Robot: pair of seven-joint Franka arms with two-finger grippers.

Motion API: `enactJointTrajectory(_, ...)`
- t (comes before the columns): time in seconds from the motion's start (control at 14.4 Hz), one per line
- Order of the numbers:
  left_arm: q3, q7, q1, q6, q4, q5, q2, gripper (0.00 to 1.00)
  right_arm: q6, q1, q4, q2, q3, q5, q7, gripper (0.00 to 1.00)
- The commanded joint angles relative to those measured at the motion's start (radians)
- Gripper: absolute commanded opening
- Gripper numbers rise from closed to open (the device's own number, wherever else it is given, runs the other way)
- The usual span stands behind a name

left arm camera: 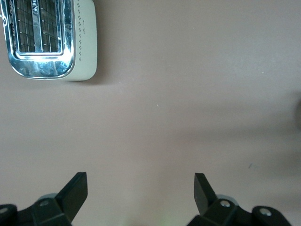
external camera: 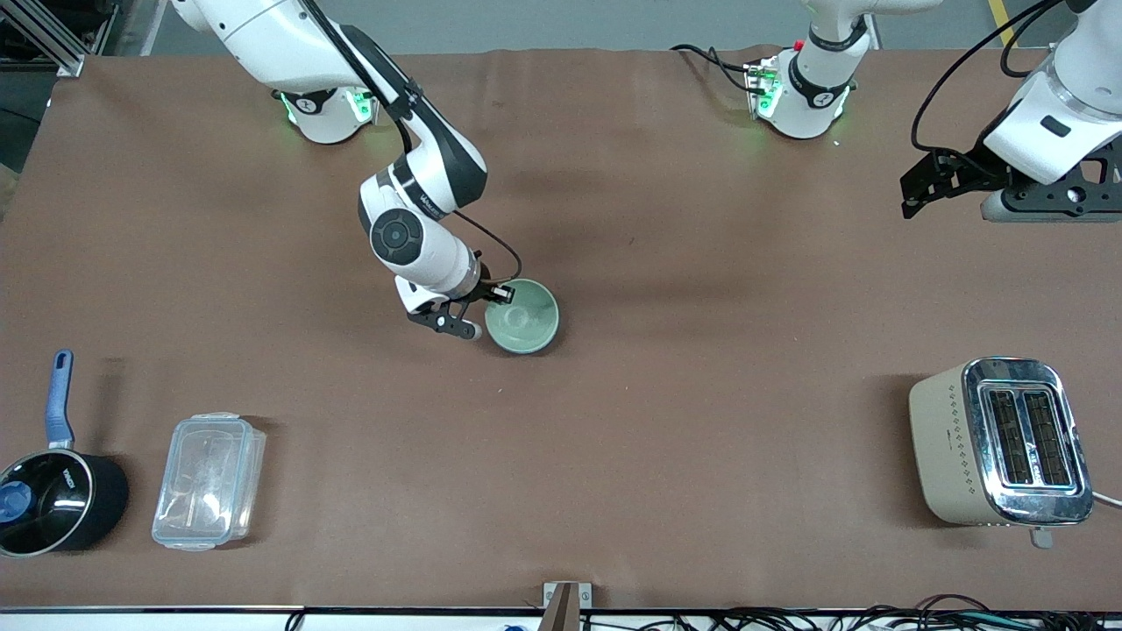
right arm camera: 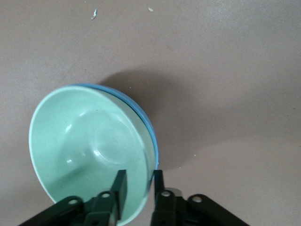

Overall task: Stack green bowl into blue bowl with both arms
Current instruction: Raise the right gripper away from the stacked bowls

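Green bowl [right arm camera: 89, 150] sits nested in blue bowl [right arm camera: 149, 129] near the middle of the surface [external camera: 701, 421], only a thin blue rim showing around it. Right hand [right arm camera: 139, 188] is letting go of the rim, one finger inside the green bowl, the other outside the blue wall. Both bowls look rigid, glossy, light, likely slippery and chip-prone; the rim is the only practical hold. Left hand [left arm camera: 141, 188] waits, fingers spread and empty, above the surface's edge at the left arm's end, toaster [left arm camera: 47, 37] in its view.

Even overhead light, soft shadows, sharp.
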Motion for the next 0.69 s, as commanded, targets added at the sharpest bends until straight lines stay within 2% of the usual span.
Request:
enactJointTrajectory(0.0, 0.002, 0.008, 0.009, -0.043, 0.034, -0.017, -0.007, 1.0, -0.002, -0.021, 0.004, -0.011, 0.005, -0.004, 0.011, 1.0)
enactJointTrajectory(0.07, 0.002, 0.014, 0.009, -0.043, 0.035, -0.009, -0.007, 1.0, -0.022, -0.031, 0.02, -0.023, 0.005, -0.004, 0.01, 1.0)
enactJointTrajectory(0.21, 0.002, 0.011, 0.009, -0.043, 0.055, -0.006, 0.001, 1.0, -0.17, -0.047, 0.067, -0.084, -0.006, -0.03, 0.011, 1.0)
enactJointTrajectory(0.35, 0.003, 0.011, 0.009, -0.043, 0.075, -0.006, 0.015, 1.0, -0.253, -0.112, 0.069, -0.194, -0.001, -0.183, 0.013, 1.0)
enactJointTrajectory(0.42, 0.003, 0.002, 0.009, -0.043, 0.084, -0.006, 0.027, 1.0, -0.29, -0.144, 0.072, -0.239, -0.001, -0.226, 0.007, 1.0)
enactJointTrajectory(0.55, 0.003, 0.002, 0.007, -0.043, 0.106, -0.004, 0.048, 1.0, -0.312, -0.225, 0.073, -0.329, 0.0, -0.26, -0.05, 1.0)
enactJointTrajectory(0.62, 0.003, 0.003, 0.007, -0.043, 0.106, -0.004, 0.047, 1.0, -0.312, -0.27, 0.073, -0.369, -0.003, -0.261, -0.141, 1.0)
